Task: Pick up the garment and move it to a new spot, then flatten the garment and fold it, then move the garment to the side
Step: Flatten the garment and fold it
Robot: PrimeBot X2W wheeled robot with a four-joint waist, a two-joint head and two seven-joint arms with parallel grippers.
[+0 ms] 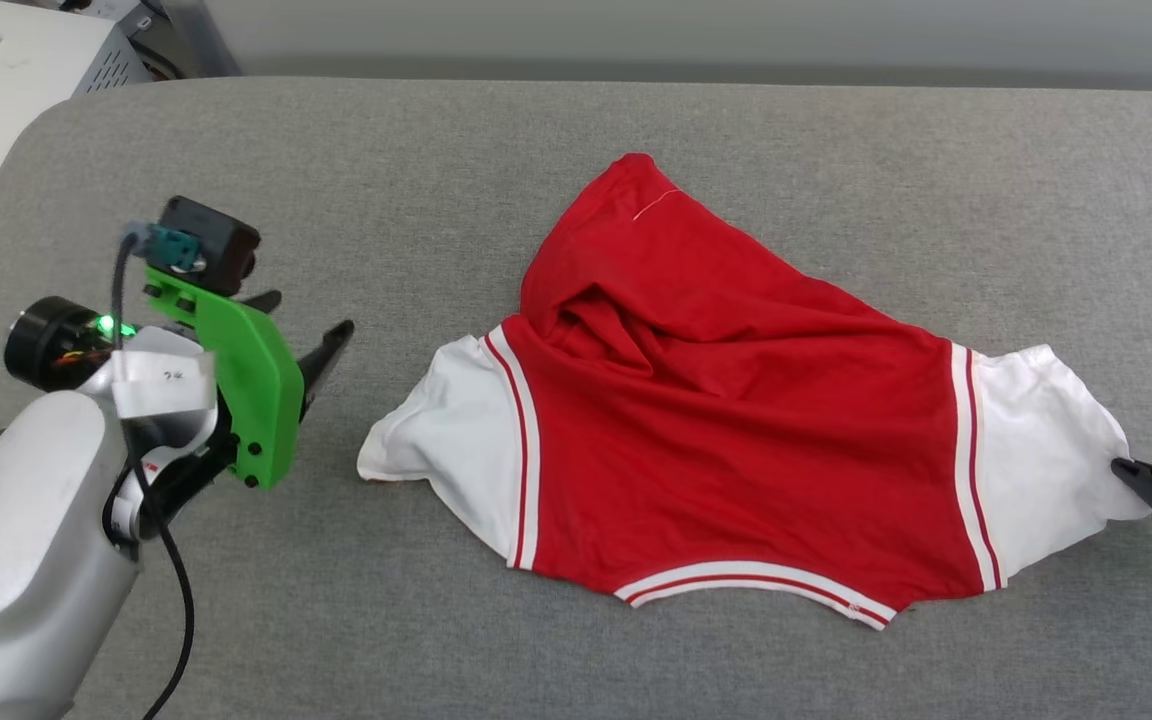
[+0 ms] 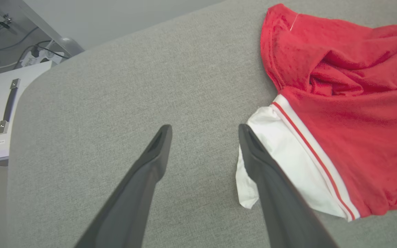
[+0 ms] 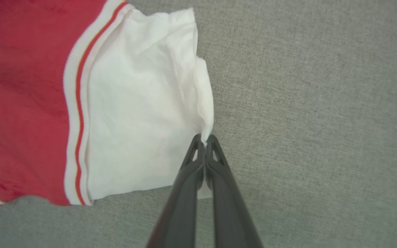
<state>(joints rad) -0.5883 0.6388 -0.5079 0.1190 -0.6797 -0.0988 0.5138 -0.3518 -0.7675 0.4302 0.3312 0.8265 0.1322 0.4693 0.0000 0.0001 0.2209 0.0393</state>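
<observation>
On the grey surface (image 1: pixel 536 130) the garment (image 1: pixel 726 400) lies crumpled. My right gripper (image 3: pixel 204 137) is clenched on its right sleeve edge; my left gripper (image 2: pixel 204 128) stands spread beside the left sleeve. A hard pull may slip this thin pinch. The right wrist view shows the pinch; the head view hardly does.

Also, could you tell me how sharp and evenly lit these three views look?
Head view: sharp, soft even light, faint shadows in the folds of the red jersey T-shirt with white sleeves. Left wrist view: reds grainy and oversaturated, open left end effector crisp. Right wrist view: softer focus overall, right end effector shut on the white sleeve edge.
</observation>
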